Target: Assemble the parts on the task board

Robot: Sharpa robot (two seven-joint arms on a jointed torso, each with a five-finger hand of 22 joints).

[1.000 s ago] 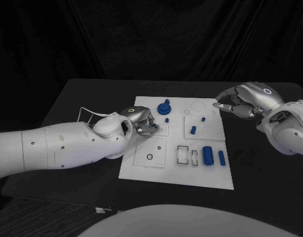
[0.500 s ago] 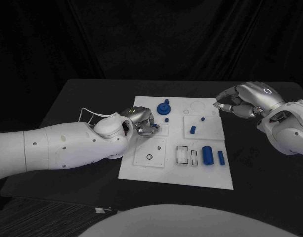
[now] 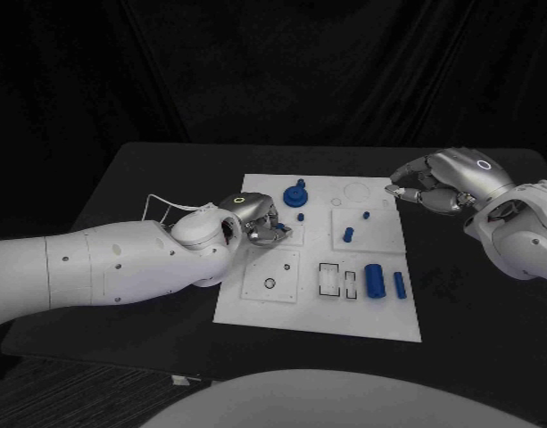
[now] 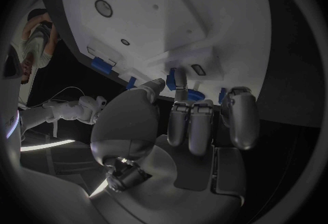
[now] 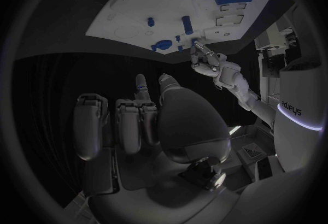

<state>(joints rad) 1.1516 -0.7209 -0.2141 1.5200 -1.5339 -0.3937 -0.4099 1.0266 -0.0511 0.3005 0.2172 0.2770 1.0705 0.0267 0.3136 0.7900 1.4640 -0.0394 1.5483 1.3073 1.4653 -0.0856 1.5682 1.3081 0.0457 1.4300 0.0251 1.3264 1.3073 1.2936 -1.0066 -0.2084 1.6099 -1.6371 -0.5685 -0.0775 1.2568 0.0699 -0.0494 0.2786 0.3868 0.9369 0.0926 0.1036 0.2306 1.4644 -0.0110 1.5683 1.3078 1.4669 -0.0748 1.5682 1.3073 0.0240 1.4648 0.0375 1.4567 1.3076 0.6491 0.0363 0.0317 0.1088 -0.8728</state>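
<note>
The white task board [image 3: 319, 308] lies mid-table. On it are a blue knob [image 3: 296, 193], two small pegs [image 3: 302, 217] [image 3: 366, 215], a short pin [image 3: 348, 234], a thick cylinder [image 3: 375, 279] and a slim one [image 3: 401, 285]. My left hand [image 3: 258, 219] hangs over the board's left half with its fingers curled. In the left wrist view its thumb and a finger pinch a small blue part [image 4: 171, 80] near a raised white block [image 4: 198, 69]. My right hand [image 3: 435, 185] hovers off the board's far right corner, curled.
The black table [image 3: 157, 178] stretches round the board. Empty outlined slots [image 3: 340, 280] and a small ring [image 3: 269, 283] mark the board's near half. My left forearm [image 3: 119, 263] covers the table's near left.
</note>
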